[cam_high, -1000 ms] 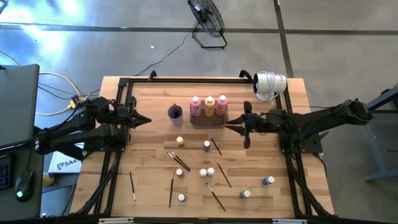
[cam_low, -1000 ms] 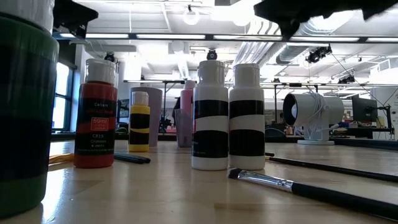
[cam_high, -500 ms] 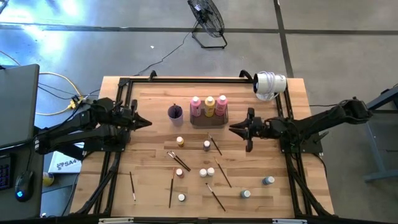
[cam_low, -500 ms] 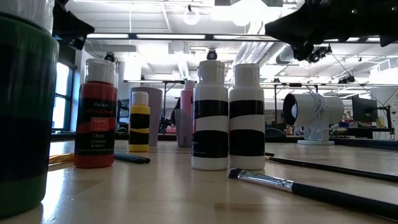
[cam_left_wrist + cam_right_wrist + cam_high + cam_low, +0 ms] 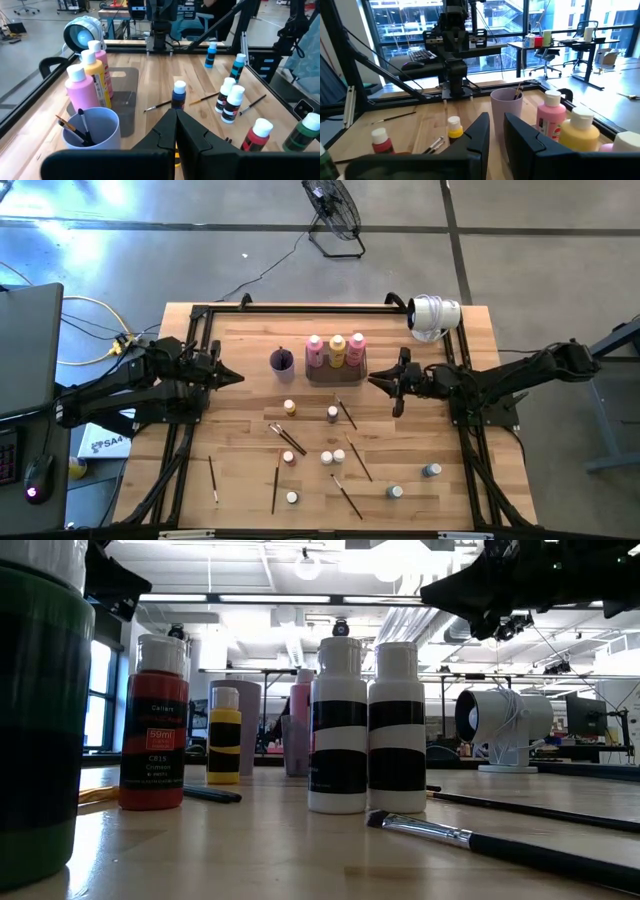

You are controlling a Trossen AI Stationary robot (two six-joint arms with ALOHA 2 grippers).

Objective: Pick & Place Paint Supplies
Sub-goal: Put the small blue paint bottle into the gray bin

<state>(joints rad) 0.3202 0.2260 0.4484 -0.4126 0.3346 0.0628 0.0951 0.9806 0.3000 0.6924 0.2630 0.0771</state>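
Observation:
Three taller bottles, pink (image 5: pixel 315 350), yellow-orange (image 5: pixel 337 350) and pink (image 5: pixel 357 347), stand upright on the dark grey tray (image 5: pixel 335 373). The purple cup (image 5: pixel 282 361) holds brushes. Small bottles (image 5: pixel 333 414) stand and thin brushes (image 5: pixel 346 413) lie scattered on the wooden table nearer the front. My right gripper (image 5: pixel 372 382) hovers level just right of the tray; its fingers (image 5: pixel 496 122) stand slightly apart with nothing between them. At the table's left side my left gripper (image 5: pixel 238 376) hovers, shut (image 5: pixel 176 114) and empty, pointing toward the cup.
A white round fan (image 5: pixel 433 315) sits at the far right corner. A black frame (image 5: pixel 300 308) runs around the table. More small bottles (image 5: pixel 396 492) and brushes (image 5: pixel 276 480) lie toward the near edge. Bare wood shows between the cup and my left gripper.
My right gripper has come down and tipped toward level, drawing back a little from the tray toward the table's right edge. My left gripper has tipped its point slightly downward without shifting place.

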